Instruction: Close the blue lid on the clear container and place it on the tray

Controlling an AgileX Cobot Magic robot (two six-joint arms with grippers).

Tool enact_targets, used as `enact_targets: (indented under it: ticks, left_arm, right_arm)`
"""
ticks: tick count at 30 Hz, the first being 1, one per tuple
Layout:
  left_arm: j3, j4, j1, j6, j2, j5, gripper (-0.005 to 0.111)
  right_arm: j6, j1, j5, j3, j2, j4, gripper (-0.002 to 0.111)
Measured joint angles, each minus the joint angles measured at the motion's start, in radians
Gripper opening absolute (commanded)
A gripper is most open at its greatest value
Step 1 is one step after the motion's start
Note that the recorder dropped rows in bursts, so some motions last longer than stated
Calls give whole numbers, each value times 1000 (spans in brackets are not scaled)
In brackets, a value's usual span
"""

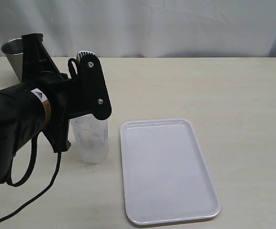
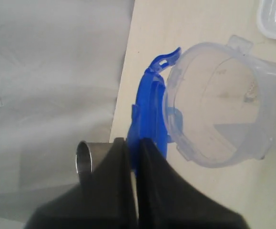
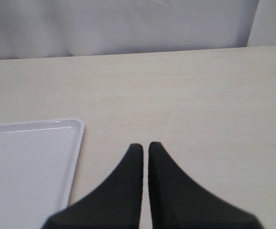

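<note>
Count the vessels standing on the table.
2. The clear container stands left of the tray, below the left arm; the steel cup stands at the far left back, partly hidden by that arm. Others may be hidden.

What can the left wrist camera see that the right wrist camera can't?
Only the left wrist view shows the left pincer shut on the blue lid, held edge-on beside the open mouth of the clear container, with a steel cup behind. Only the right wrist view shows the right pincer, shut and holding nothing. Both show a corner of the tray, the pale table and the white cloth behind it.
</note>
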Motion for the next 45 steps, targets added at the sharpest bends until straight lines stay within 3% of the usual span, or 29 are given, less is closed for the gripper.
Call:
enact_targets:
  ticks: [6, 13, 17, 23, 30, 34, 39, 45]
  left_arm:
    - [0, 113, 11, -84, 0, 36, 0]
    - [0, 194, 145, -174, 0, -1, 0]
    - [0, 275, 180, -231, 0, -24, 0]
    - [0, 368, 138, -230, 0, -160, 0]
    - [0, 414, 21, -168, 0, -20, 0]
    - [0, 423, -21, -150, 0, -14, 0]
    - [0, 423, -13, -150, 0, 8, 0]
    - [0, 423, 69, -146, 0, -35, 0]
  right_arm:
    - [0, 0, 0, 0, 0, 0, 4]
    - [0, 0, 0, 0, 0, 0, 4]
    - [0, 0, 0, 0, 0, 0, 4]
    - [0, 0, 0, 0, 0, 0, 4]
    - [0, 0, 0, 0, 0, 0, 4]
    - [0, 0, 0, 0, 0, 0, 4]
    - [0, 0, 0, 0, 0, 0, 4]
    - [0, 0, 0, 0, 0, 0, 4]
